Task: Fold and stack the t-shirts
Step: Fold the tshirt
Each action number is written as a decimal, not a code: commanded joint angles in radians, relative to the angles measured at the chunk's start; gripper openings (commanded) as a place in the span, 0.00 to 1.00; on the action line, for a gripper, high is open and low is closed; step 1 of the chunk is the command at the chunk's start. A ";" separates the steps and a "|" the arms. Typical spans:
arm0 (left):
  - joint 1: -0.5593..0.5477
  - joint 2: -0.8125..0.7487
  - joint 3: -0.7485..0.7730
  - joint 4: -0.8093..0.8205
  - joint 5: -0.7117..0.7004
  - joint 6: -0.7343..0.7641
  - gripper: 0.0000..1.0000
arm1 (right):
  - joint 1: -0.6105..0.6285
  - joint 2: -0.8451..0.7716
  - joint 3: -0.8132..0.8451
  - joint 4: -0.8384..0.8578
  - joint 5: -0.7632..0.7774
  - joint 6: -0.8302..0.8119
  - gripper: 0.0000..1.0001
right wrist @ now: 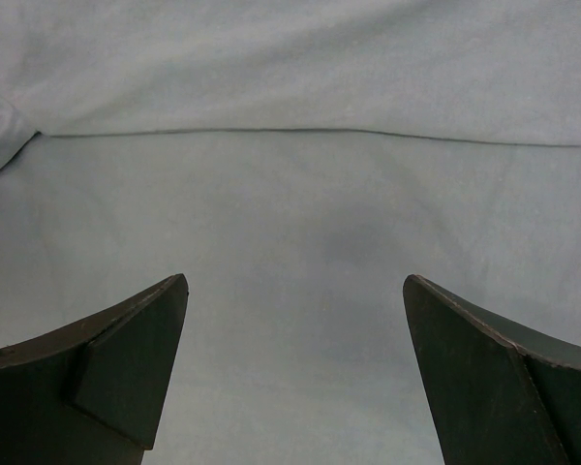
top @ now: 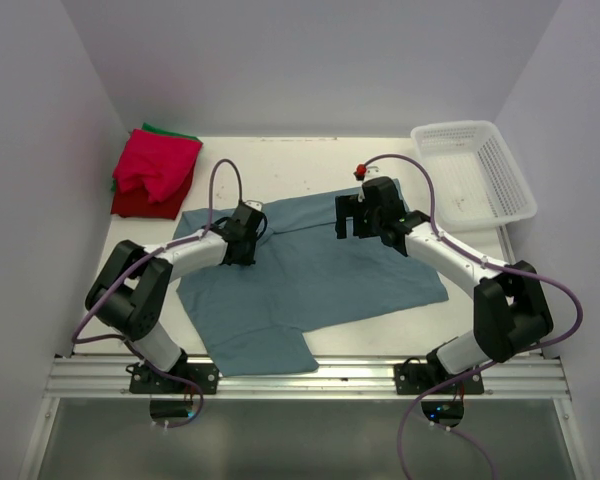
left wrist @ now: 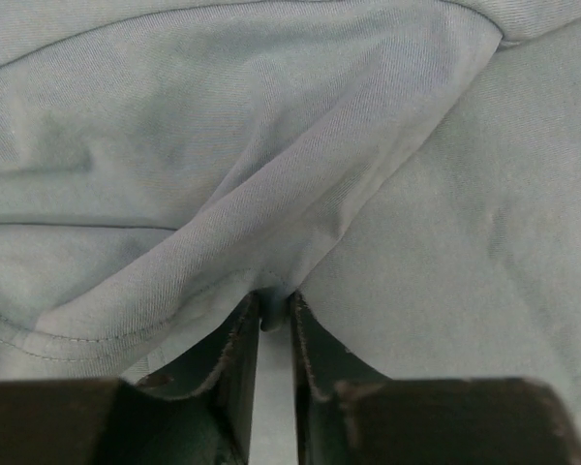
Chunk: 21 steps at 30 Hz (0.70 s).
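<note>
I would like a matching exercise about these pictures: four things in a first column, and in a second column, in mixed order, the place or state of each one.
Column one
1. left end effector
2. right end effector
3. blue-grey t-shirt
4. white mesh basket

Column two
a. at the far right corner of the table
b. open, above flat cloth
c. spread out in the middle of the table
d. shut on a raised fold of cloth

Right pairs: 1-d, 2-b, 3-c, 4-a.
</note>
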 commanded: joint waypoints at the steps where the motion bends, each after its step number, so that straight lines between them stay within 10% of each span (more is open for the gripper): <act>1: -0.001 0.022 0.008 0.020 0.001 -0.005 0.20 | -0.007 -0.035 -0.004 -0.010 0.022 -0.003 0.97; 8: 0.000 0.022 0.016 0.020 -0.010 -0.011 0.01 | -0.007 -0.034 -0.008 -0.011 0.025 -0.007 0.96; 21: -0.015 -0.103 0.096 -0.089 -0.028 -0.022 0.01 | -0.007 -0.023 0.003 -0.011 0.017 -0.007 0.96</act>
